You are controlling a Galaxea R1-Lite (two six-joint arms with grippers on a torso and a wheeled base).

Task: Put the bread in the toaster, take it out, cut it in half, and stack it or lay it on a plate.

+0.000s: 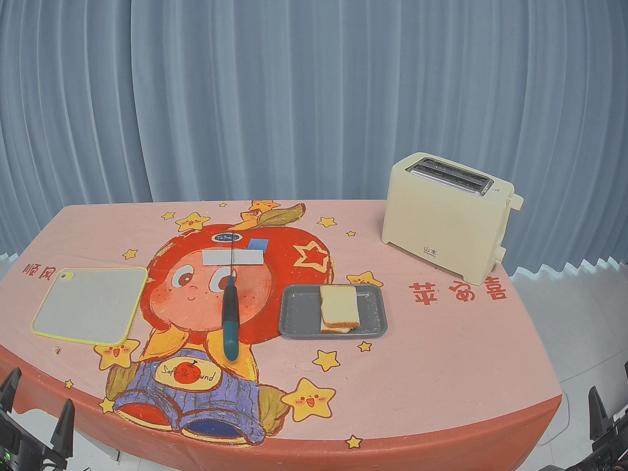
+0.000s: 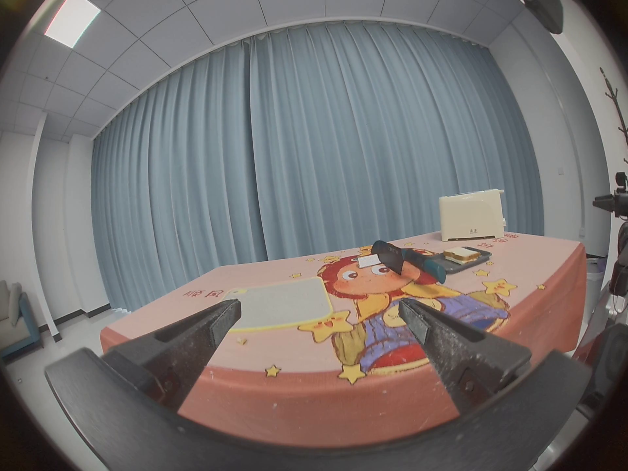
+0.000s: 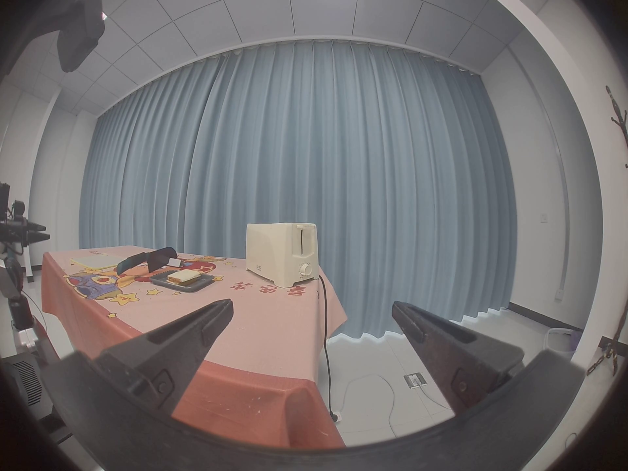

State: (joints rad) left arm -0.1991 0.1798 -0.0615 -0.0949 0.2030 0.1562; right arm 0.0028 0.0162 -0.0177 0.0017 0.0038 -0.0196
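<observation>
Slices of bread (image 1: 339, 307) (image 2: 462, 254) (image 3: 184, 276) lie stacked on a grey tray (image 1: 299, 314) (image 2: 483, 256) (image 3: 196, 286) near the table's middle. A cream toaster (image 1: 447, 214) (image 2: 471, 214) (image 3: 282, 253) stands at the back right with its slots empty. A knife (image 1: 230, 315) (image 2: 400, 259) (image 3: 145, 260) with a teal handle rests on its edge left of the tray. A grey cutting board (image 1: 90, 305) (image 2: 280, 303) (image 3: 97, 261) with a yellow rim lies at the left. My left gripper (image 1: 36, 405) (image 2: 318, 331) hangs open just beyond the table's front left edge. My right gripper (image 3: 313, 335) is open, off the table's right front corner.
A white card (image 1: 233, 257) and a small blue piece (image 1: 258, 244) lie behind the knife. The toaster's cable (image 3: 325, 335) hangs down the table's right side to the floor. The printed pink tablecloth (image 1: 425, 367) is bare in front of the tray.
</observation>
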